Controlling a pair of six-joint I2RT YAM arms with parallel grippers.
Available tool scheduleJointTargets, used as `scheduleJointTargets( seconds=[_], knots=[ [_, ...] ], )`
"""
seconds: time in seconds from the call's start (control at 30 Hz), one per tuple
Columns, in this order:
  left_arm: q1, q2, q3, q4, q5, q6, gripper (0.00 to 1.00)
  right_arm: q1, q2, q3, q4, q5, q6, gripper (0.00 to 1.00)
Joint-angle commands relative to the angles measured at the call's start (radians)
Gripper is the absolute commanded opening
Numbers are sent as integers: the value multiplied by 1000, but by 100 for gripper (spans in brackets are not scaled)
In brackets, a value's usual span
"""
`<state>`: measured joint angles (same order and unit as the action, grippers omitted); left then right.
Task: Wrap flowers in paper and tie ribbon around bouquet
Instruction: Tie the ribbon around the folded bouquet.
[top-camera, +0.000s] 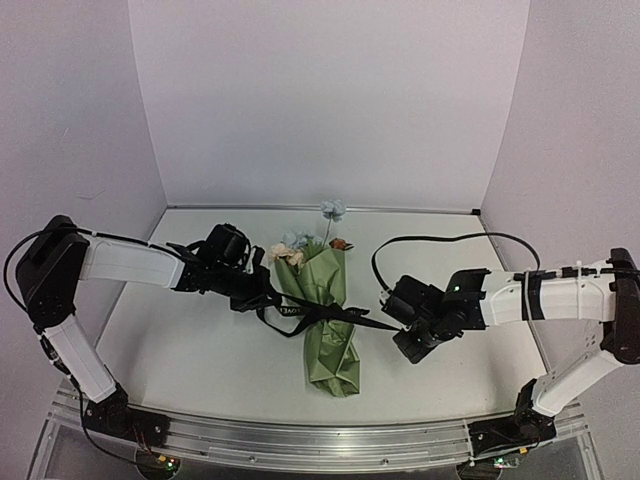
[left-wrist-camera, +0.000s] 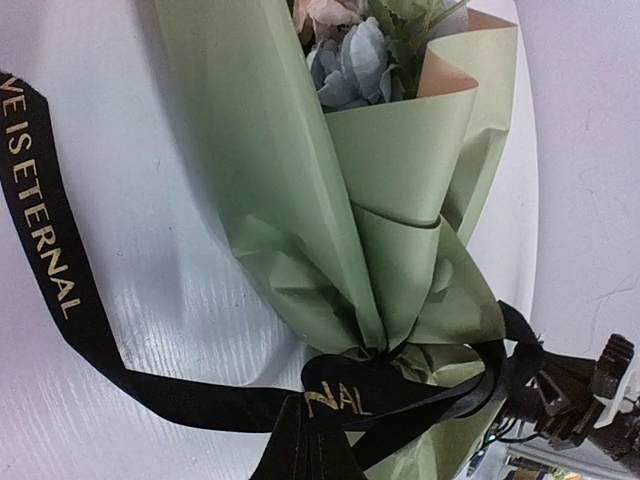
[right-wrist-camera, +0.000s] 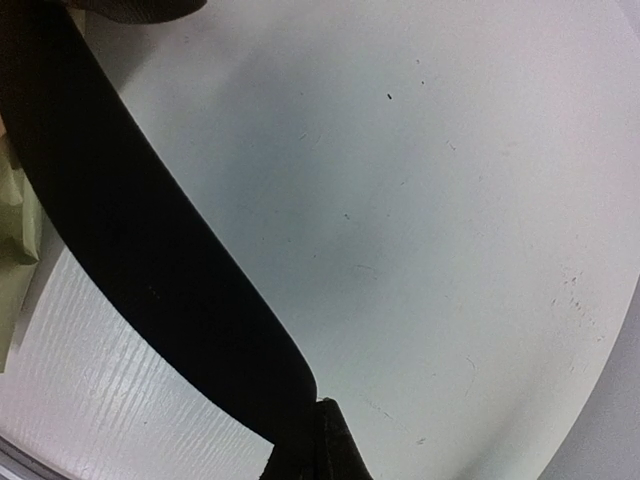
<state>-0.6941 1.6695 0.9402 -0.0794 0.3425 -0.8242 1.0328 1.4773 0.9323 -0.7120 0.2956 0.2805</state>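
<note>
The left arm and right arm share one build: white shell links between bulky black joint housings, ending in the all-black left tool and right tool. A thin black cable loops over the right forearm, which carries dark bands. The bases are black.
</note>
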Motion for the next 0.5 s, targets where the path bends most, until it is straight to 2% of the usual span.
scheduleJointTargets(
  seconds=[0.0,0.17,0.3,0.47],
  knots=[
    [10,53,104,-79,29,134,1,3,-17,-15,-29,30,26,0],
    [10,101,115,-25,90,93,19,3,-17,-25,-30,15,42,0],
    [9,129,85,57,126,3,25,3,-26,-30,-31,11,48,0],
    [9,118,45,123,133,-80,38,3,-34,-32,-32,7,51,0]
  ],
)
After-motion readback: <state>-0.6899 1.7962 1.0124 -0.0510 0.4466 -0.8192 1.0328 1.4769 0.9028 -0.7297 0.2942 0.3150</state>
